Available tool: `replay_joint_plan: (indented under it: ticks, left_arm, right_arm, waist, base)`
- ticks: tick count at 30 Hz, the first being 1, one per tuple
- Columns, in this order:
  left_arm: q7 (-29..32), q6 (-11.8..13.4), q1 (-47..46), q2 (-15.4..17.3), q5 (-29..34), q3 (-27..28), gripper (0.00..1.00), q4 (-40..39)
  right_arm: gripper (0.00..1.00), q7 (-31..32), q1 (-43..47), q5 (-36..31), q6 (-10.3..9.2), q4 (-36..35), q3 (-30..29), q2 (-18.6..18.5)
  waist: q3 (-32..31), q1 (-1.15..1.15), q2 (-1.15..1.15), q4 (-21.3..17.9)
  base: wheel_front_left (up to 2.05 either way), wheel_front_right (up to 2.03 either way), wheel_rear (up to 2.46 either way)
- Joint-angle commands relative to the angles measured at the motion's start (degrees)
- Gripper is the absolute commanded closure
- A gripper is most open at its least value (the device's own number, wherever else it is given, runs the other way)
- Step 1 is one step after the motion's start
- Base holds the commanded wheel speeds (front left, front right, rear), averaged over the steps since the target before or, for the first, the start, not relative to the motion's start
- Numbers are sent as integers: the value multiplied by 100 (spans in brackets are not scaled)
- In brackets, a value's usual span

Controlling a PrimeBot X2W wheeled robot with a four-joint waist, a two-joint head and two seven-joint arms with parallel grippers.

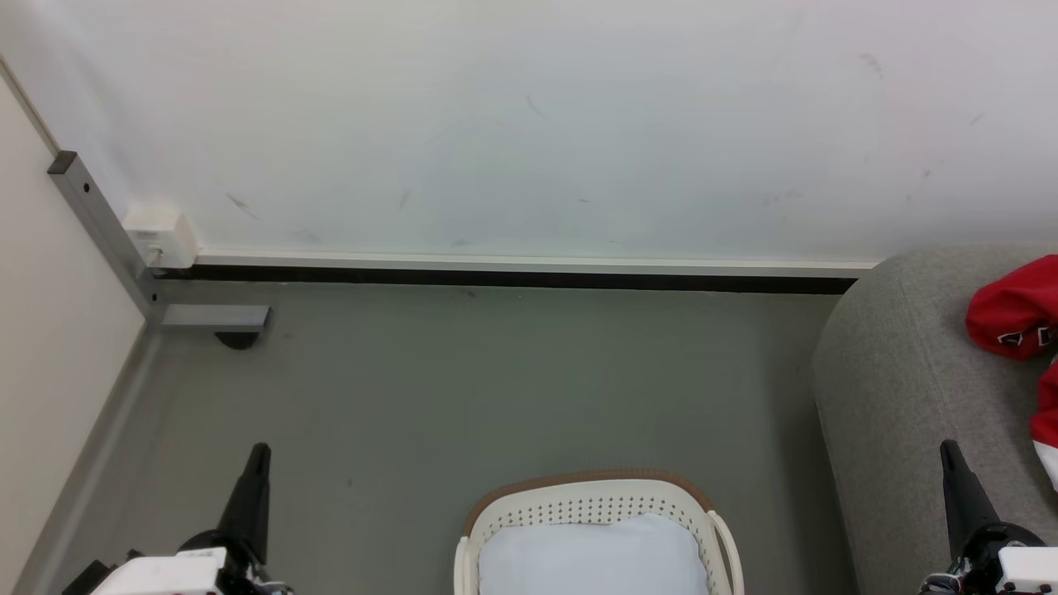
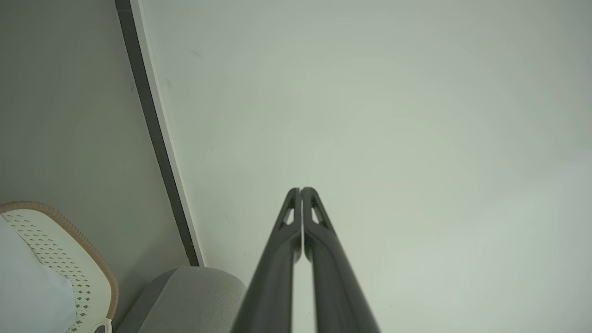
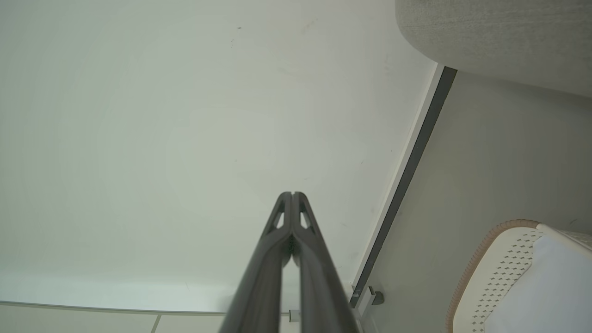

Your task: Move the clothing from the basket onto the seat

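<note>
The cream basket [image 1: 595,500] with a brown rim sits on the floor at the bottom centre of the head view, a pale blue-white pad [image 1: 591,554] lying in it. It also appears as the basket [image 2: 69,259] and the basket [image 3: 490,273] in the wrist views. Red clothing [image 1: 1017,318] with white trim lies on the grey seat [image 1: 901,388] at the right edge. My left gripper [image 1: 259,453] points up at the lower left, shut and empty, with its fingers pressed together [image 2: 301,190]. At the lower right, my right gripper [image 1: 947,448] is likewise shut on nothing [image 3: 292,194].
A white wall [image 1: 529,124] with a dark baseboard [image 1: 496,277] runs behind the grey floor [image 1: 463,380]. A grey metal post [image 1: 99,223] and a white box [image 1: 159,233] stand in the left corner.
</note>
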Motion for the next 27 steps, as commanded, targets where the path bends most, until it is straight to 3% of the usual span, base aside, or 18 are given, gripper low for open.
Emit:
replay_joint_plan:
  ticks: [1, 27]
  left_arm:
    - [25, -24, -51, 44, -77, 12, 100, -20]
    - [24, -24, -50, 43, -78, 11, 100, -21]
  right_arm:
    - [100, 14, -68, -22, -12, -28, -25, 10]
    - [100, 17, -71, -41, -12, -26, -40, 18]
  waist:
    - [0, 0, 0, 0]
    - [0, 0, 0, 0]
  base:
    - [0, 0, 0]
    - [0, 0, 0]
